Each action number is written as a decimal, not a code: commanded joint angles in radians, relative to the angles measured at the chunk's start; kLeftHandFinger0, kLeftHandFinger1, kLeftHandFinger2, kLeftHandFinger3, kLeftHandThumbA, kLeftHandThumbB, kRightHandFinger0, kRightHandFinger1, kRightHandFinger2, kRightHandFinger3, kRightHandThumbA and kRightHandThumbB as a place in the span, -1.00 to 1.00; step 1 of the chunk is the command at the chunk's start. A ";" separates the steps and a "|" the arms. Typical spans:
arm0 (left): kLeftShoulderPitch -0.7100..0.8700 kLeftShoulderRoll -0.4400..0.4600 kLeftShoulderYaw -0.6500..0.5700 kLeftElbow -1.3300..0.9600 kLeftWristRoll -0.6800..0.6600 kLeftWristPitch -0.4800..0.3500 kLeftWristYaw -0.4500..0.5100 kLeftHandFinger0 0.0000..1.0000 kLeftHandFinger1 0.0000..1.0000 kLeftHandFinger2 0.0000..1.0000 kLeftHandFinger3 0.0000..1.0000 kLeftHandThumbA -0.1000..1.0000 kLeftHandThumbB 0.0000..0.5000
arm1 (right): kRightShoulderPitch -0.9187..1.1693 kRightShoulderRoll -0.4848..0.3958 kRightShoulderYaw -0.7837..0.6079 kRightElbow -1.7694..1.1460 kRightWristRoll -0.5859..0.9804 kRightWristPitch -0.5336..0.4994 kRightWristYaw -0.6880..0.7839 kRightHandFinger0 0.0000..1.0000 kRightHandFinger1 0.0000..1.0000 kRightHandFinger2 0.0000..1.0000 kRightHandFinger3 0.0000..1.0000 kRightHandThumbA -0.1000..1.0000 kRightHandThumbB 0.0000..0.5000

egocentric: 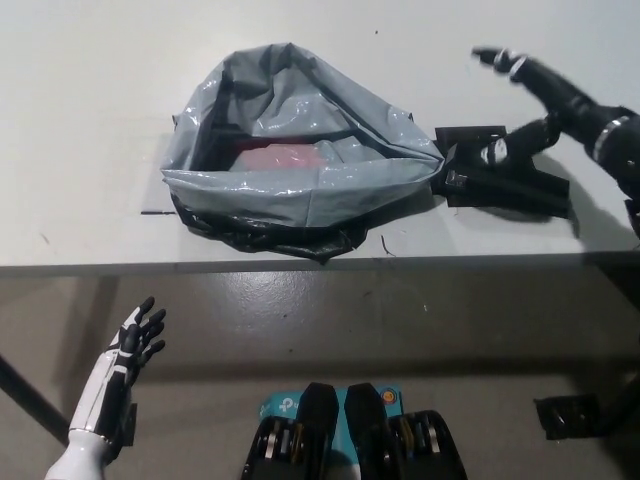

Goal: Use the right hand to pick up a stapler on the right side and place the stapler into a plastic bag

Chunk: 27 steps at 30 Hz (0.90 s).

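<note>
Right hand [548, 95] spread, seemingly above stapler [505, 182].

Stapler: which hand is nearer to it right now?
Right. The black right hand is spread open just beyond the stapler, over the table; the white left hand is off the table, low at the far left.
</note>
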 commanded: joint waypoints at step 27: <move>-0.019 0.022 -0.005 -0.055 0.011 -0.018 -0.014 1.00 1.00 1.00 1.00 1.00 -0.92 | -0.132 0.087 0.038 0.405 -0.107 -0.125 0.090 1.00 1.00 1.00 1.00 1.00 0.39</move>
